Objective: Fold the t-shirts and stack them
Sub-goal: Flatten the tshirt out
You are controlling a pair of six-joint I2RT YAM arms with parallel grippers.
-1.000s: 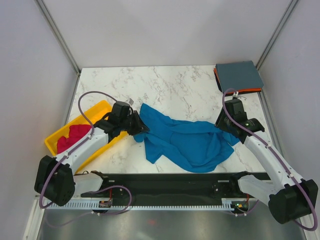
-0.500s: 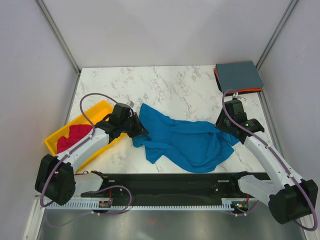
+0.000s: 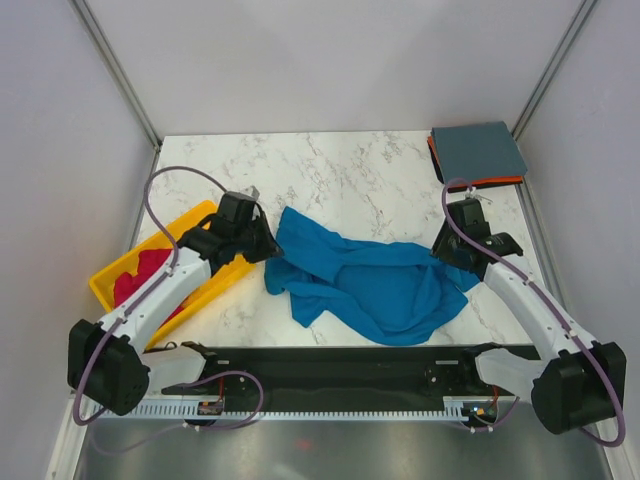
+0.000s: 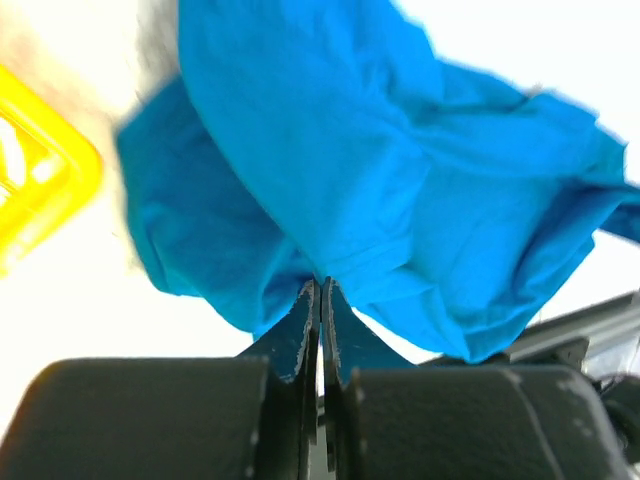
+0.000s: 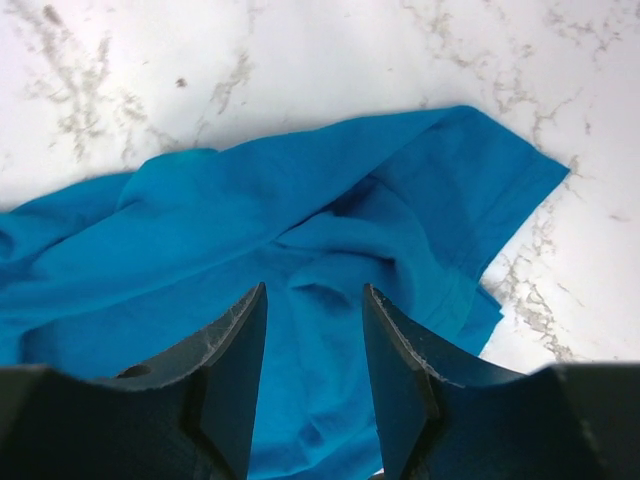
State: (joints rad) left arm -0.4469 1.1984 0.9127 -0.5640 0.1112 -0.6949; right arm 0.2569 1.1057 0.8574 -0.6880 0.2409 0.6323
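Lying crumpled mid table: blue t-shirt, left edge pinched in the fully closed left gripper, beside yellow tray holding magenta tee. Right gripper half-open over its right end, holding nothing. Grey-blue tee stacked on orange tee, far-right corner.

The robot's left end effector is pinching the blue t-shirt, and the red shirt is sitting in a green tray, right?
Not quite. The tray is yellow, not green, as the top external view shows. The rest holds: the left end effector is shut on the blue t-shirt, and the red shirt sits in that tray.
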